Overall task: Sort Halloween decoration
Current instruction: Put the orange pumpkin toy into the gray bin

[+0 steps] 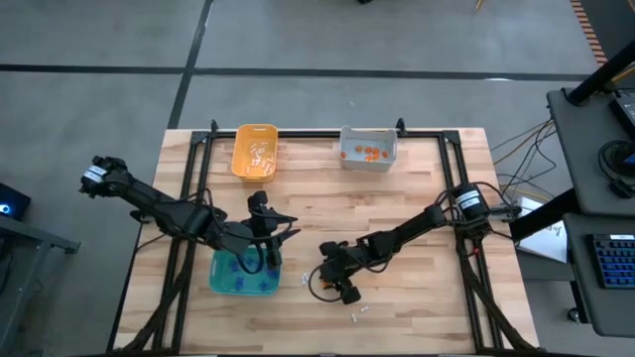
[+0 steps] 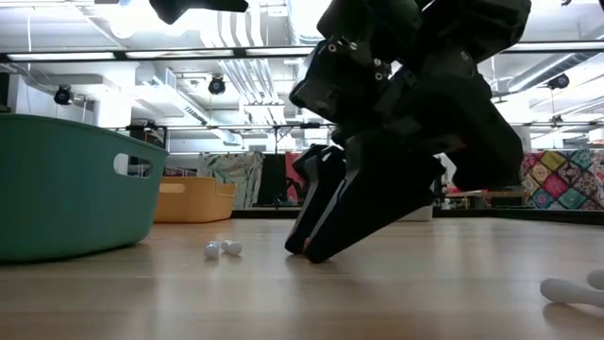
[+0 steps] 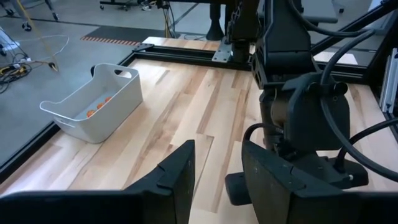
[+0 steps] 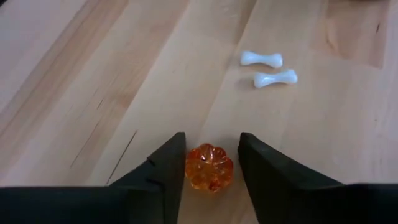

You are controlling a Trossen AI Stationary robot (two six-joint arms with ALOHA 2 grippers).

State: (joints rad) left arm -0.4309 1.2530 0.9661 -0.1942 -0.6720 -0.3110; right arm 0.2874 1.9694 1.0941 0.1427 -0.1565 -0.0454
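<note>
An orange pumpkin trinket (image 4: 209,168) lies on the wood between the open fingers of my right gripper (image 4: 211,165), which points down at the table's near middle (image 1: 337,285). Two white bone trinkets (image 4: 268,68) lie just beyond it, also seen from above (image 1: 358,315). More orange trinkets (image 1: 371,153) sit in the grey bin (image 1: 368,159). My left gripper (image 3: 217,180) is open and hovers over the teal bin (image 1: 243,278). Several blue-purple trinkets show in the teal bin. My right gripper comes from above, slanting down, with one finger (image 4: 165,174) on each side of the pumpkin's round body (image 4: 193,168), which rests on the table. One finger stands right at its edge; whether it touches, I cannot tell.
The orange-yellow bin (image 1: 254,151) and the grey bin stand at the far edge; the teal bin (image 2: 66,184) at the near left. Two small white pieces (image 2: 222,248) lie near the right fingertips (image 2: 302,247). Bare wood lies between the bins and on the right.
</note>
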